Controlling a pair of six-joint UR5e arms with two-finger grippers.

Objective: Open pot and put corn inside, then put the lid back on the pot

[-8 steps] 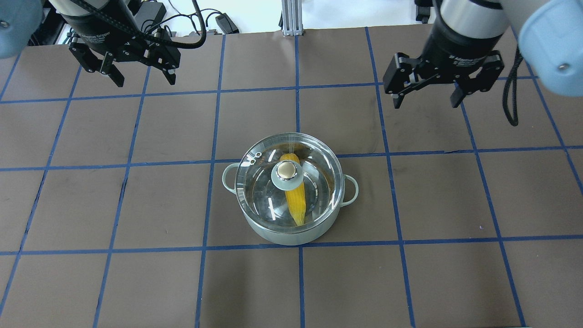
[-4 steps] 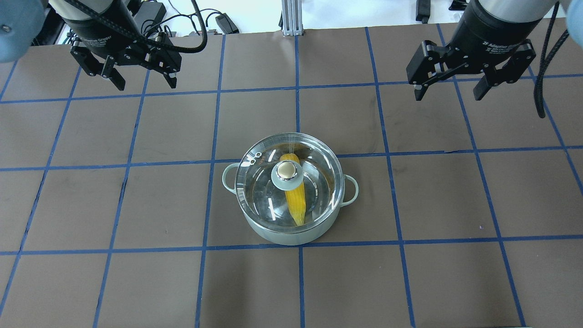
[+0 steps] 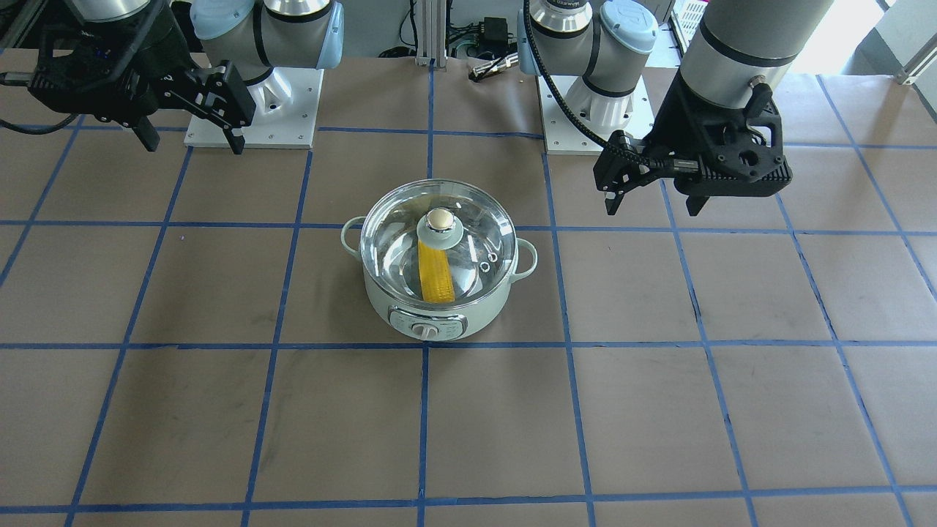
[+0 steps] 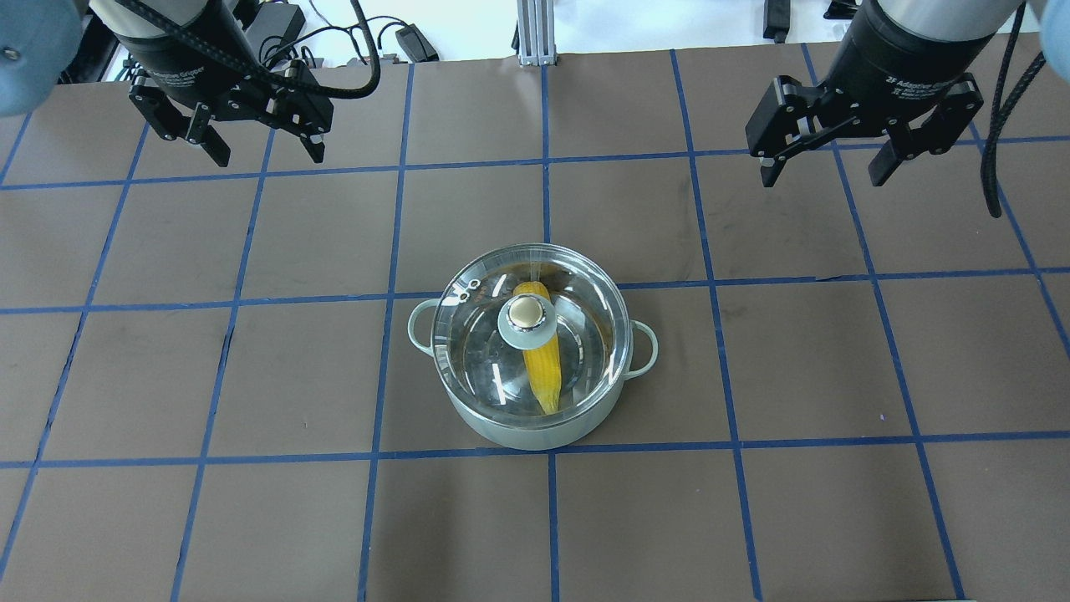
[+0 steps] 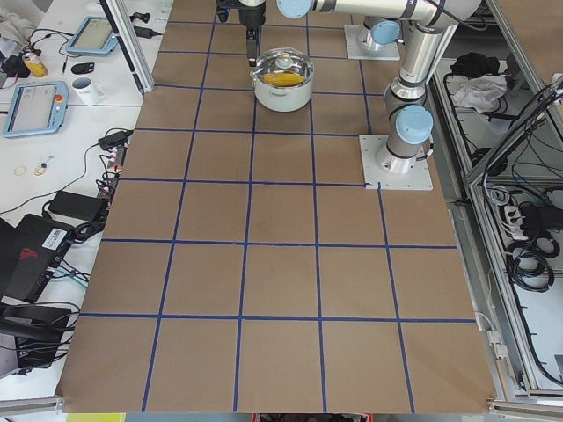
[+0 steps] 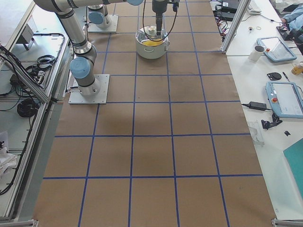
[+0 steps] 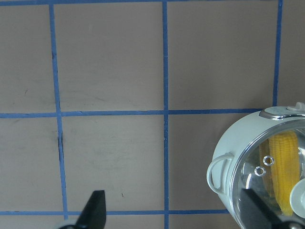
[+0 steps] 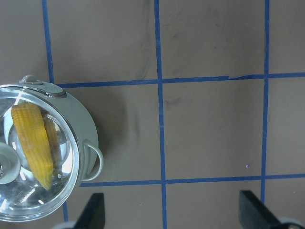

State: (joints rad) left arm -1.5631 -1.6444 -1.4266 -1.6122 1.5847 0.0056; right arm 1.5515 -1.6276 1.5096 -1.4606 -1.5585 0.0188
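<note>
The pale mint-green pot stands near the table's middle with the clear glass lid seated on it, knob on top. The yellow corn lies inside, seen through the glass. The pot, lid and corn also show in the front view. My left gripper is open and empty, high at the back left, far from the pot. My right gripper is open and empty at the back right. The left wrist view shows the pot; the right wrist view shows the corn.
The brown table surface carries a blue tape grid. Cables and a power brick and an aluminium post sit past the back edge. The arm base plates lie behind the pot in the front view.
My right gripper has risen and drawn back to the right, away from the pot, then stopped. The left gripper, pot, lid and corn have hardly moved.
</note>
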